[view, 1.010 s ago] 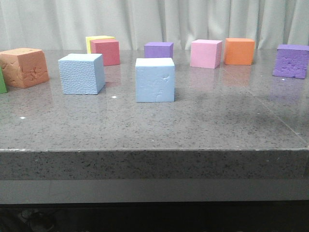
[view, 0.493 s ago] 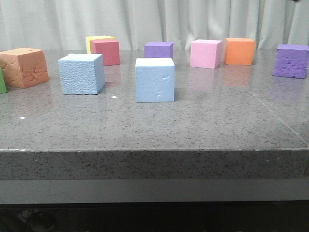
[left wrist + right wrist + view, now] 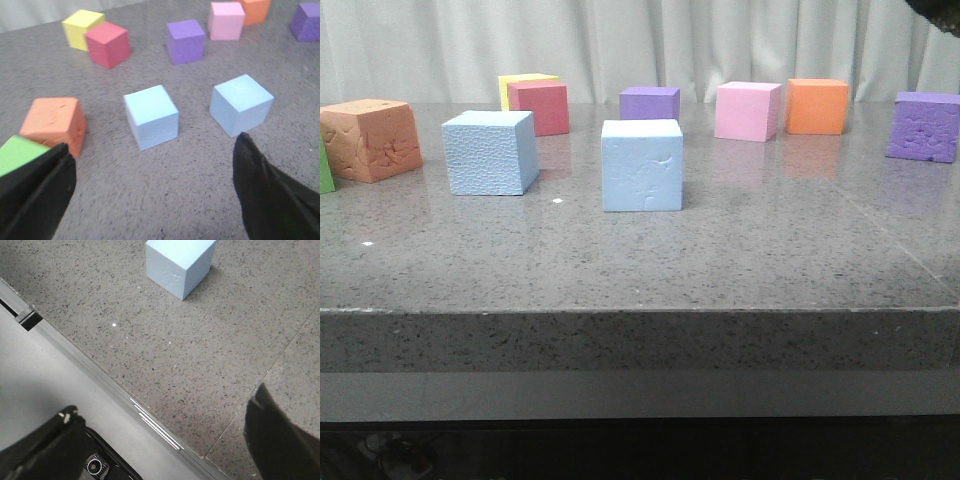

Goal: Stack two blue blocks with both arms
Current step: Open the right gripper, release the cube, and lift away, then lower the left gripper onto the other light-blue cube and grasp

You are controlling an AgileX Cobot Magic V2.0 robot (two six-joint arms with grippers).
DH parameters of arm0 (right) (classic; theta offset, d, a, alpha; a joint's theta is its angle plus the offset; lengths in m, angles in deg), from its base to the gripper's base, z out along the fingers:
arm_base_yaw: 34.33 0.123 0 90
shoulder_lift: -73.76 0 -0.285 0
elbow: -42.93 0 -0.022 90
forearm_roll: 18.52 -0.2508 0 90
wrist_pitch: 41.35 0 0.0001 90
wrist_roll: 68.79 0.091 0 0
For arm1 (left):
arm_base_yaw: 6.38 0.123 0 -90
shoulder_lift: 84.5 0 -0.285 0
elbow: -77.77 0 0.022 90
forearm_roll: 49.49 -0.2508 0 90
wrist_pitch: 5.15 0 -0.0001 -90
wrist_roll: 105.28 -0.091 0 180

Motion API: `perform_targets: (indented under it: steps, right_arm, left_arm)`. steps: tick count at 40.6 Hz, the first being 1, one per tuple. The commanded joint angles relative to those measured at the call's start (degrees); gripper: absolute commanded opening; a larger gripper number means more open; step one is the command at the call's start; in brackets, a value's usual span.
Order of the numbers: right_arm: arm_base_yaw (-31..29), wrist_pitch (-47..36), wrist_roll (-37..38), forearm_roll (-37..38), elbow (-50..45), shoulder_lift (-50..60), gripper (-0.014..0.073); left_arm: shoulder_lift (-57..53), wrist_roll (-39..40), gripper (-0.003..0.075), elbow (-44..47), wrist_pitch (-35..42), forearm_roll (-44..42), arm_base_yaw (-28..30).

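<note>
Since half a second ago, a dark bit of the right arm (image 3: 938, 10) has pushed further into the top right corner of my front view; the blocks have not shifted on the grey table (image 3: 740, 270).

My left gripper (image 3: 155, 195) hangs above the table with its two black fingers (image 3: 265, 192) spread wide and nothing between them. Both blue blocks lie ahead of it: the pebbly blue block (image 3: 151, 117) sits just beyond the gap, roughly in line with it, and the dented blue block (image 3: 241, 104) stands near the tip of one finger, apart from it. The two blocks are near each other but not touching; from the front the pebbly one (image 3: 489, 151) is left of the dented one (image 3: 641, 164).

My right gripper (image 3: 165, 445) is also wide open and holds nothing. It hovers over the near edge of the table, with the dented blue block (image 3: 180, 262) well ahead of its fingers.

Past the blue blocks from the left gripper I see a red cube (image 3: 108, 44), yellow cube (image 3: 82, 28), purple cube (image 3: 185, 41) and pink cube (image 3: 226, 20). An orange cube (image 3: 54, 123) and a green cube (image 3: 19, 154) sit close by its other finger.
</note>
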Motion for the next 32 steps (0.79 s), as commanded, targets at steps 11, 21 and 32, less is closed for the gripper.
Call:
perform_targets:
  steps: [11,21,32]
  right_arm:
    - [-0.29,-2.76,0.06,-0.08,1.41,0.89,0.0641]
    - [-0.29,-2.76,0.06,-0.08,1.41,0.89,0.0641]
    - [-0.29,-2.76,0.06,-0.08,1.41,0.89,0.0641]
  left_arm:
    - [25.11,9.83,0.0625,-22.98,-6.98,-5.17,-3.22]
    - [40.29,18.89,0.0625,-38.63,-18.66,-9.64,-3.22]
    - [51.32,22.50,0.0625,-48.60,-24.31,-10.87,-2.68]
